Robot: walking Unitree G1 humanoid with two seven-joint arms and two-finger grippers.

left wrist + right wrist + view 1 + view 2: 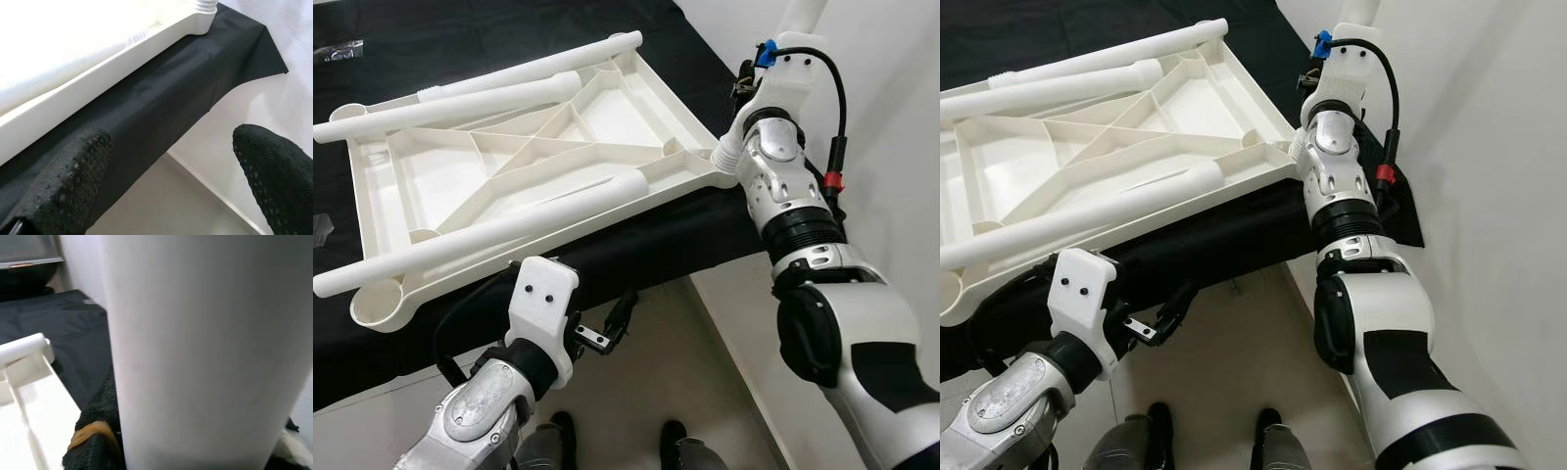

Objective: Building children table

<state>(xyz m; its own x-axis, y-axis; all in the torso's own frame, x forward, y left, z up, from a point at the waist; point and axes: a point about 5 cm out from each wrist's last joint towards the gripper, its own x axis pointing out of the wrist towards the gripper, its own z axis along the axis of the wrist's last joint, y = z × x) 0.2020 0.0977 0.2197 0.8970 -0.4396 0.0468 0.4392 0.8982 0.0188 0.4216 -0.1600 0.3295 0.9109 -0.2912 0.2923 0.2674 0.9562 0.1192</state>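
While white tabletop [538,147] lies upside down on black-covered bench [636,245], near its front right corner, my right pincer [98,440] clamps upright white leg [195,347] at tabletop's corner socket. Left pincer [171,171] gapes below bench's front edge.

Left gripper [171,181] held low, forearm angled up, fingers [63,181] spread apart. Right arm [803,206] reaches up and forward, elbow bent; right gripper [744,83] raised beyond the wrist.
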